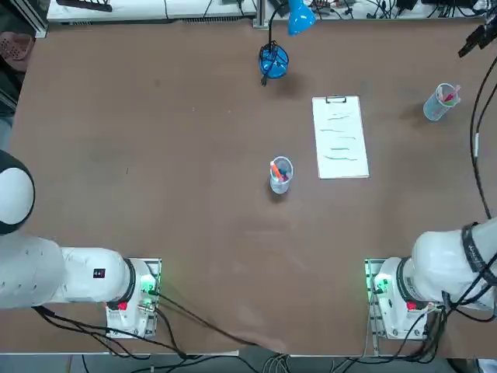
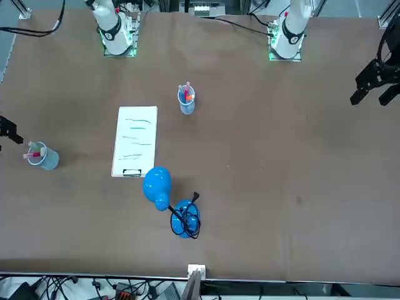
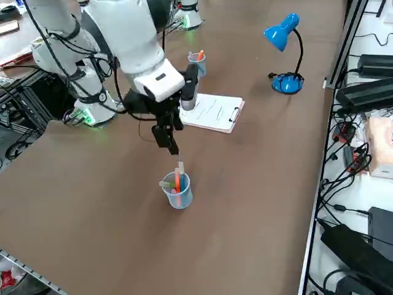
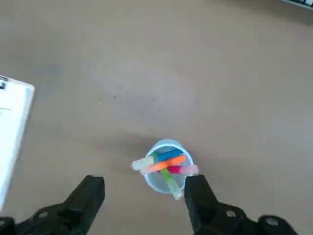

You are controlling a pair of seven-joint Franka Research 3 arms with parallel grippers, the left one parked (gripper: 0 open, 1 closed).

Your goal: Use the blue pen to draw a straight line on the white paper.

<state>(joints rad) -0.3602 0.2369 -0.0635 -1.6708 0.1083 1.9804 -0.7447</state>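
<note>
- Brown bench fills the scene, with cables and gear along its edges and a blue desk lamp at the far side.
- White paper, clipped at its far short edge, lies flat near the middle-right and carries a few short drawn lines.
- Right gripper hangs high above a clear cup near the right edge of the bench, well apart from the paper; its fingers stand wide apart and hold nothing.
- Inside that cup, the wrist view shows a blue pen among orange, pink and green ones, leaning across the cup's mouth rather than upright.
- A second cup of pens stands just left of the paper.
- Judged from this, the pen lies straight below and slightly ahead of the open fingers; any grasp turns on singling out the blue shaft from its touching neighbours.
</note>
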